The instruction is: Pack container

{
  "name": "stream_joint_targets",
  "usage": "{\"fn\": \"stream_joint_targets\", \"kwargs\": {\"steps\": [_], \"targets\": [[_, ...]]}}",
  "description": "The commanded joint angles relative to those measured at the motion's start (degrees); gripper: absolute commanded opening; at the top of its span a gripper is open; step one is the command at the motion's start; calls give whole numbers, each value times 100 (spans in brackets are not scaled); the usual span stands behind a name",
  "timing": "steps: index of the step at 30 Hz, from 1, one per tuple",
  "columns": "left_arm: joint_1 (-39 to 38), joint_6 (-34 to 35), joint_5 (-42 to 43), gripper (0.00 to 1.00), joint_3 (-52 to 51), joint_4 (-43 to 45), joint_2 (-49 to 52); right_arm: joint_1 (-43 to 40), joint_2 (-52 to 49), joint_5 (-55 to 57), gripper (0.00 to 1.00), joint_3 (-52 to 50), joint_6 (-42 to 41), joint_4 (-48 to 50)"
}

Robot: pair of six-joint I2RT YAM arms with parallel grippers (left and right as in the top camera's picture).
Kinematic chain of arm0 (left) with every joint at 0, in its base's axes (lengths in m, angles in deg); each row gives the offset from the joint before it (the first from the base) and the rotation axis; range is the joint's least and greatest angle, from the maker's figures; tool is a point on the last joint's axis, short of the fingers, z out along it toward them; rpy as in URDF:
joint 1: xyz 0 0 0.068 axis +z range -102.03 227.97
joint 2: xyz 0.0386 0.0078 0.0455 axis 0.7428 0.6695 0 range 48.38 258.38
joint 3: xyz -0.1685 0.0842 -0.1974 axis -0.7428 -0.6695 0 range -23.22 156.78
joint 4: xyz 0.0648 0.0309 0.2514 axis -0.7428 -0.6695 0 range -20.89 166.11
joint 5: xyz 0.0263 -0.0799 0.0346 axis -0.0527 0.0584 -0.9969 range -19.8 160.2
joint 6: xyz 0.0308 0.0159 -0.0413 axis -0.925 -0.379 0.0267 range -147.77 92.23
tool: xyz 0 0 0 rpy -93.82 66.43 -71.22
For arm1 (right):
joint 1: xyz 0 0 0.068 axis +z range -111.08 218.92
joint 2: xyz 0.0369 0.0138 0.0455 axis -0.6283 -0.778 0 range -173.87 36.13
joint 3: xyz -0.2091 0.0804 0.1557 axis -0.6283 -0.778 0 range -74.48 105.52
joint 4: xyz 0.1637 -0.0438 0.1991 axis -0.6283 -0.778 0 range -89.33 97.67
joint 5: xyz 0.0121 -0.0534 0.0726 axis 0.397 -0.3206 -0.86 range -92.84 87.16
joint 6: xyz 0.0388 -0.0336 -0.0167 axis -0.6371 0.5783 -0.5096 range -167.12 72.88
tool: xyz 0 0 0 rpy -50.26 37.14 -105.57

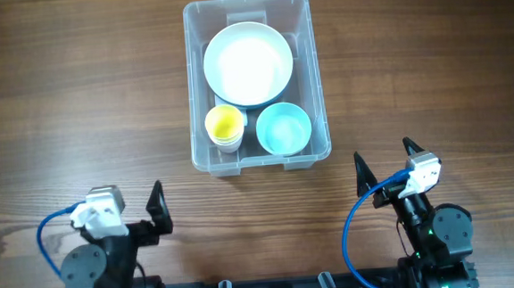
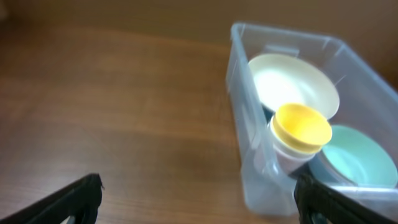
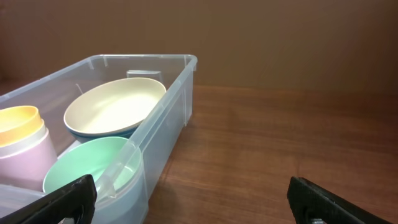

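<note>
container [image 1: 190,94] open-topped, filled w/ white bowl [image 1: 248,64], yellow cup [image 1: 224,125], teal bowl [image 1: 284,129], table [image 1: 76,101] free all round

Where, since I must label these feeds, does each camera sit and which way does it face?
Overhead: above the table, facing straight down on the container; left gripper and right gripper at bottom edge.
Left wrist: low, facing forward, container at right; own fingers spread.
Right wrist: low, facing forward, container at left; own fingers spread.
Shared: all show the yellow cup.
</note>
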Motion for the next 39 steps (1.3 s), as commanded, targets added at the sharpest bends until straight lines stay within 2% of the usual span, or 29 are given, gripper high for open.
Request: {"fn": "stream_joint_targets", "kwargs": {"steps": [1, 3, 7, 14, 22, 26, 39], "targets": [[39, 17, 229, 100, -817, 1202, -201, -17, 61, 59, 100, -2, -109, 20], [39, 11, 238, 100, -1451, 2446, -203, -17, 61, 59, 100, -2, -111, 20], [39, -31, 238, 100, -2044, 3615, -284, -17, 61, 57, 100, -2, -109, 20], [24, -28, 247, 100, -2677, 4588, -595, -17, 61, 57, 100, -2, -109, 20], [24, -24, 350, 100, -2835, 4094, -595, -17, 61, 59, 100, -2, -109, 20], [24, 22, 678, 100, -2835, 3836, -595, -17, 61, 59, 100, -2, -109, 20], [24, 15, 706, 100, -2835, 3851, -595, -17, 61, 59, 100, -2, -109, 20]]}}
